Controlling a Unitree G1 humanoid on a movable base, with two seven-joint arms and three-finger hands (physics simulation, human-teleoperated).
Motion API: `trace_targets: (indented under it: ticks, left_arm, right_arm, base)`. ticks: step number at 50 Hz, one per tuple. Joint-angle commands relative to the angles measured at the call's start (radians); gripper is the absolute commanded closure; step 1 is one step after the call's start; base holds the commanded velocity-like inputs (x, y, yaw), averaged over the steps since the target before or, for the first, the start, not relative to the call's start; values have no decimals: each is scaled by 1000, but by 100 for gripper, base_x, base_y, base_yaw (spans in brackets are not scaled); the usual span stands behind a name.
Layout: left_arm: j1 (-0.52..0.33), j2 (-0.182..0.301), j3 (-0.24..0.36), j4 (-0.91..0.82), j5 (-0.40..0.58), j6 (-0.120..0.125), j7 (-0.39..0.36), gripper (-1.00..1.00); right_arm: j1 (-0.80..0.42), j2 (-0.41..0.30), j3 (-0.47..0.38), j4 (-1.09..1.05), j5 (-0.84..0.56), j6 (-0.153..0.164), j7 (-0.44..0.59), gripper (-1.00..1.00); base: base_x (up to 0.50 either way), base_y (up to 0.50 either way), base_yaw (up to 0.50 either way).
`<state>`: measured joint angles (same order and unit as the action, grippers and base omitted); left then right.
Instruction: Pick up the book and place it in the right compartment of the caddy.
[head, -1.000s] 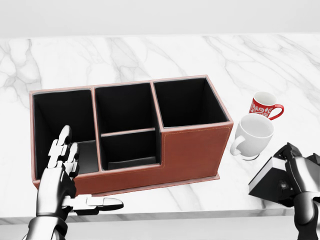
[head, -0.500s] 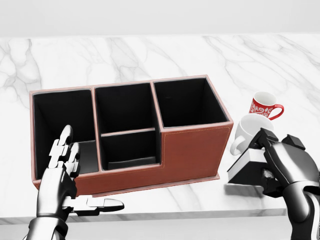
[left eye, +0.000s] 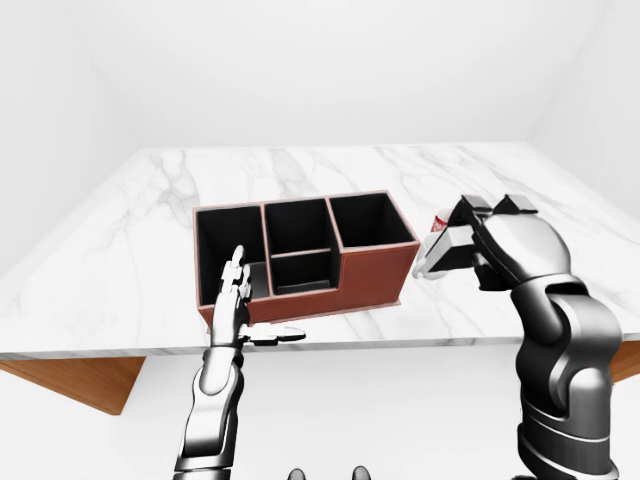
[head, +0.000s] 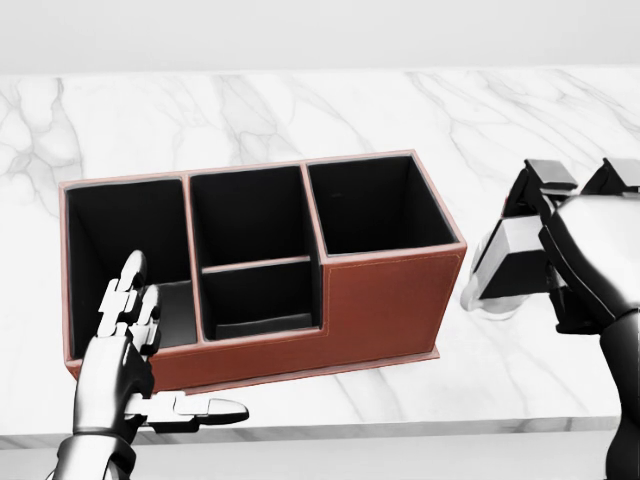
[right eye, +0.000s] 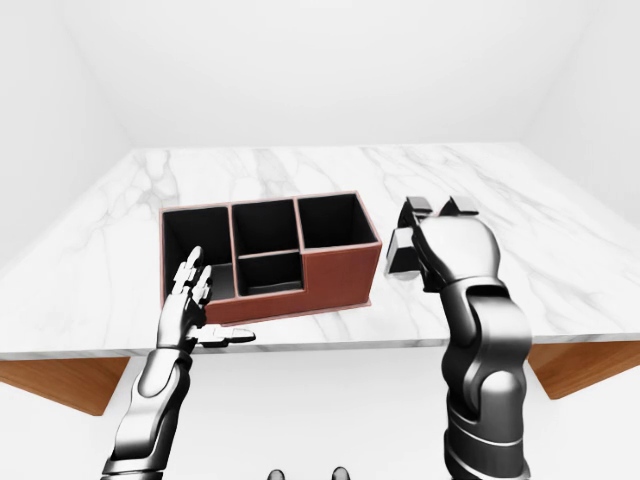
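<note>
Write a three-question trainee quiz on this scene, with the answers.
1. True or false: the book already sits in the caddy.
2. Which hand grips the book? A) left hand B) right hand
3. Fill in: in the head view, the caddy compartment nearest the book is the ____ one.

Key: 1 false, it is held in the air beside the caddy; 2 B; 3 right.

No text, label, brand, number or sign can be read on anything in these views; all surfaces appear unmarked.
</note>
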<state>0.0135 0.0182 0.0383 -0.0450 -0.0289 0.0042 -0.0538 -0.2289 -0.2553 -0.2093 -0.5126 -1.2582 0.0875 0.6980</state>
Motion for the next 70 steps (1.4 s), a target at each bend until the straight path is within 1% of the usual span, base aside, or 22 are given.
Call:
trace_targets:
  ticks: [1, 2, 5, 7, 8, 10, 18, 21, 24, 27, 29, 35, 41, 43, 45, 48, 51, 52, 55, 57, 62, 70]
  left_arm:
    - [-1, 0, 0, 2, 1, -1, -1, -100]
    - [-2, 0, 0, 7, 1, -5, -1, -100]
    - [0, 0, -1, 0, 1, 0, -1, -100]
    - [0, 0, -1, 5, 2, -6, -1, -100]
    - [0, 0, -1, 1, 1, -3, -1, -100]
    - [-3, 0, 0, 9, 1, -8, -1, -100]
    - [-6, 0, 1, 11, 0, -5, 1, -100]
    - [-5, 1, 1, 7, 0, -2, 1, -100]
    - [-7, 1, 2, 13, 0, -5, 2, -100]
    - [-4, 1, 2, -1, -1, 6, 3, -100]
    - [-6, 1, 3, 6, -1, 3, 2, -100]
    - [-6, 1, 3, 0, -2, 10, 4, -100]
    - [-12, 2, 5, 12, -2, 3, 5, -100]
    - [-12, 2, 5, 6, -2, 9, 5, -100]
    - [-15, 2, 6, 17, -3, 0, 4, -100]
    - [-12, 2, 5, 9, -3, 5, 5, -100]
    - [-11, 3, 5, 4, -3, 9, 4, -100]
    - [-9, 3, 5, -3, -4, 15, 4, -100]
    - [-11, 3, 6, 6, -4, 9, 3, -100]
    - [-9, 3, 6, 0, -4, 13, 3, -100]
    - [-11, 2, 7, 8, -3, 7, 4, -100]
    - [-7, 2, 6, -1, -3, 12, 5, -100]
  right_arm:
    - [-122, -34, -45, -225, -134, 0, 0, 100]
    - [-150, -49, -50, -245, -137, 0, 0, 100]
    - [-201, -77, -61, -274, -151, 0, 0, 100]
    - [-255, -108, -68, -290, -159, 0, 0, 100]
    - [-276, -116, -68, -293, -162, 0, 0, 100]
    - [-296, -128, -66, -293, -162, 0, 0, 100]
    - [-436, -174, -47, -292, -199, 0, 0, 100]
    - [-465, -177, -35, -282, -203, 0, 0, 100]
    - [-472, -145, -4, -269, -214, 0, 0, 100]
    - [-476, -117, 15, -249, -210, 0, 0, 100]
    - [-479, -84, 45, -223, -207, 0, 0, 100]
    - [-494, -18, 92, -164, -201, 0, 0, 100]
    - [-521, 20, 120, -99, -194, 0, 0, 100]
    - [-521, 33, 130, -86, -193, 0, 0, 100]
    - [-526, 47, 142, -68, -194, 0, 0, 100]
    - [-534, 66, 156, -40, -191, 0, 0, 100]
    - [-540, 74, 161, -14, -188, 0, 0, 100]
    - [-546, 79, 164, -2, -188, 0, 0, 100]
    - [-559, 89, 171, 24, -183, 0, 0, 100]
    - [-567, 91, 173, 39, -178, 0, 0, 100]
    - [-595, 94, 177, 114, -150, 0, 0, 100]
    - [-636, 97, 195, 214, -115, 0, 0, 100]
  base:
    - [0, 0, 0]
    - [0, 0, 0]
    - [0, 0, 0]
    - [0, 0, 0]
    - [0, 0, 0]
    - [0, 0, 0]
    - [0, 0, 0]
    - [0, 0, 0]
    - [0, 0, 0]
    - [0, 0, 0]
    - [0, 0, 0]
    - [0, 0, 0]
    - [0, 0, 0]
    - [0, 0, 0]
    - [0, 0, 0]
    - [0, 0, 0]
    - [0, 0, 0]
    - [0, 0, 0]
    - [0, 0, 0]
    - [0, 0, 0]
    - [0, 0, 0]
    - [0, 0, 0]
